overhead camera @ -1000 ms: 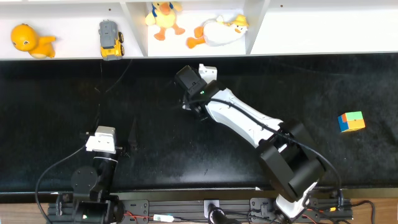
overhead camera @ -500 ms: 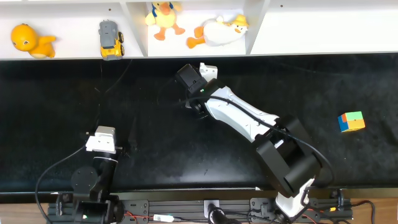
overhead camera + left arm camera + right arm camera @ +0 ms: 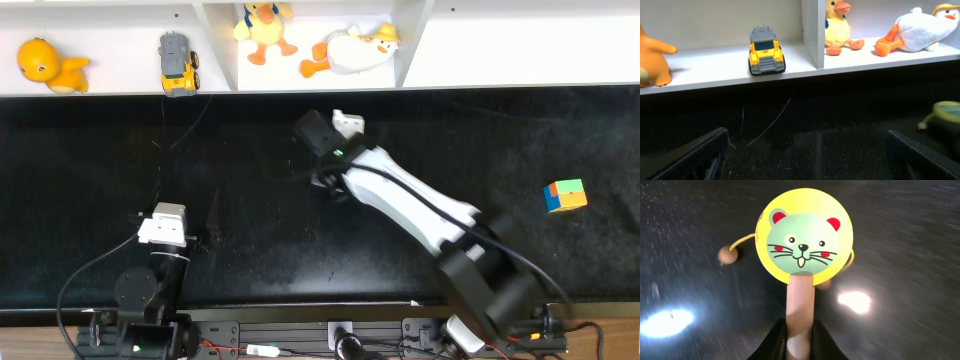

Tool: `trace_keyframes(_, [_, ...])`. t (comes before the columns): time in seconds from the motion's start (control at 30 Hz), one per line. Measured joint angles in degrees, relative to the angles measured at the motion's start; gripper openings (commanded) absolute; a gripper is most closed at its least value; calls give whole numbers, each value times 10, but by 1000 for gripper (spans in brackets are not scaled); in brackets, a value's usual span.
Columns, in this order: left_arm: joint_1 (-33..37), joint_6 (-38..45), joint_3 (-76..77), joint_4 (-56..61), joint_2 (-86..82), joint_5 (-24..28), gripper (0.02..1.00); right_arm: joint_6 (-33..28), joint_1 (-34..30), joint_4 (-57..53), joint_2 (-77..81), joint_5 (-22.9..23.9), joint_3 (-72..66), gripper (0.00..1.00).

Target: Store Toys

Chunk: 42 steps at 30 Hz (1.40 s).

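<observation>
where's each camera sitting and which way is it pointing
Top view: fixed overhead, looking down on the black table and white shelf; left arm and right arm rise from the bottom edge.
Left wrist view: on the left wrist, facing the shelf; the open left end effector sits at the bottom edge.
Right wrist view: on the right wrist, looking down at the table; the right end effector grips a mouse-face rattle by its handle.
Shared: top and left wrist views both show the yellow truck.
</observation>
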Motion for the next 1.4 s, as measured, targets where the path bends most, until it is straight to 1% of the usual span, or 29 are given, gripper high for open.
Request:
trace_keyframes(0.1, [0,0,0,0,0,0,998,-8,-26,-3,-78,-3,-59,117])
trace_keyframes(0.2, [0,0,0,0,0,0,996,-35,-76,-13,-148,-12,-109,102])
trace_keyframes(0.3, [0,0,0,0,0,0,998,-79,-141,-45,-194,-18,-130,95])
trace_keyframes(0.43, [0,0,0,0,0,0,998,-161,-228,-73,-223,-31,-127,102])
trace_keyframes(0.53, [0,0,0,0,0,0,998,-221,-276,-92,-223,-38,-115,99])
trace_keyframes(0.6, [0,0,0,0,0,0,998,-259,-295,-95,-222,-40,-99,126])
trace_keyframes(0.8, [0,0,0,0,0,0,998,-385,-304,-94,-188,-37,12,141])
trace_keyframes(0.93, [0,0,0,0,0,0,998,-443,-304,-94,-139,-15,78,141])
trace_keyframes(1.03, [0,0,0,0,0,0,996,-468,-304,-92,-90,4,120,139])
trace_keyframes(1.17, [0,0,0,0,0,0,998,-485,-305,-90,-33,23,163,148])
trace_keyframes(1.4, [0,0,0,0,0,0,998,-499,-316,-50,20,31,198,183])
